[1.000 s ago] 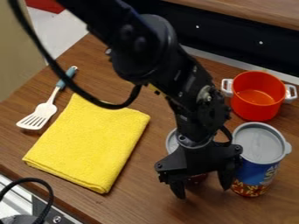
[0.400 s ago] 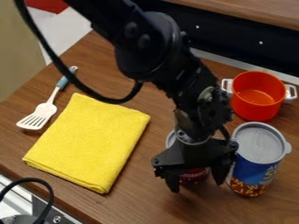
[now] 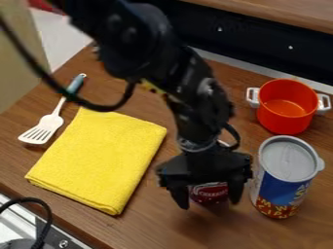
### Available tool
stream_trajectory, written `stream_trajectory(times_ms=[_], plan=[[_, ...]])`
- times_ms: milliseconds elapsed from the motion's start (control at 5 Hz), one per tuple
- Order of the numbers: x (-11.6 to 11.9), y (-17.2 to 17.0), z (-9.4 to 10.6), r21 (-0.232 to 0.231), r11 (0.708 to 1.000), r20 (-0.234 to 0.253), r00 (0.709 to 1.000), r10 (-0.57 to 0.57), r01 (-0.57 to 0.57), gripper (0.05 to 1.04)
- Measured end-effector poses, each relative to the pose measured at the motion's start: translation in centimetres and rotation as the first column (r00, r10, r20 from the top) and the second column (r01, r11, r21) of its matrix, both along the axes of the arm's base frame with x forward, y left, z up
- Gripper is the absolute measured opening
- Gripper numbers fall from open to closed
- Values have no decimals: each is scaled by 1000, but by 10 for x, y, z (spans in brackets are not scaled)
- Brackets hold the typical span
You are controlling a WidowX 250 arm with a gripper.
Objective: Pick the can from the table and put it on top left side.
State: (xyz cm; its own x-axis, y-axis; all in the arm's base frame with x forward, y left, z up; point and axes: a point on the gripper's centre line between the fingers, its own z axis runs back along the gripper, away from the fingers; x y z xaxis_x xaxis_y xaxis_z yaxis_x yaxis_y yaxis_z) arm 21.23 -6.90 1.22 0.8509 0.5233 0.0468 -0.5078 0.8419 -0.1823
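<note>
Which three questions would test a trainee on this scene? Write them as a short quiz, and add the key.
1. Which thing shows between the two fingers of the hand? A) the blue canister B) the red can
2. True or false: the spatula lies beside the yellow cloth, not on it.
3. Fill in the colour: the orange pot has two ____ handles.

Key: 1 B; 2 true; 3 white.

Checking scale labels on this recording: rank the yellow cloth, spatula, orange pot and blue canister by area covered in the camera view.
1. Yellow cloth
2. Blue canister
3. Orange pot
4. Spatula

The canister's lead over the pot may owe partly to nearness.
</note>
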Motion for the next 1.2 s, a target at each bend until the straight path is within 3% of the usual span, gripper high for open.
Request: stream_trajectory(times_ms=[200,400,600,800,1200], plan=[[1,6,1,25,997,16,997,-80,79,997],[7,12,2,44,996,56,995,-83,81,997],[11,13,-7,70,996,65,996,-68,64,997],[17,19,-4,78,996,76,996,-53,47,997],[50,43,-4,89,995,57,997,-48,43,997]])
